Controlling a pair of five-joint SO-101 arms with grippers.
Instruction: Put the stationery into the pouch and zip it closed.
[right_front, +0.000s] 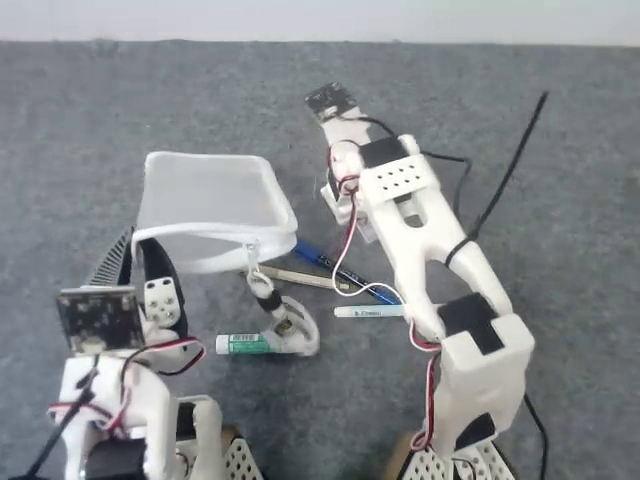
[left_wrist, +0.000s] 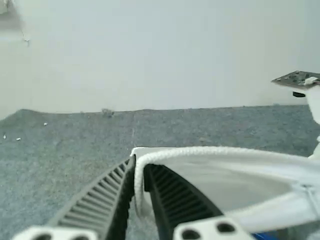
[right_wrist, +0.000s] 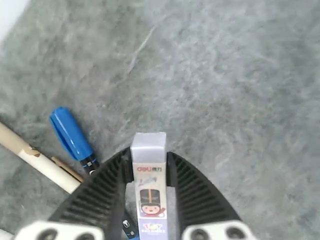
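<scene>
The left end effector (left_wrist: 137, 167) is clamped on the rim of the white pouch (right_front: 210, 205), which stands open between the middle of the table (right_front: 80, 120) and its left edge. The right end effector (right_wrist: 148, 156) is closed partway around an eraser (right_wrist: 149, 190), gripping it between both fingers near the table's middle. A blue pen (right_wrist: 70, 132) and a wooden pencil (right_wrist: 35, 160) lie close beside it. Toward the near edge lie a white pen (right_front: 368, 312) and a green glue stick (right_front: 243, 344)
</scene>
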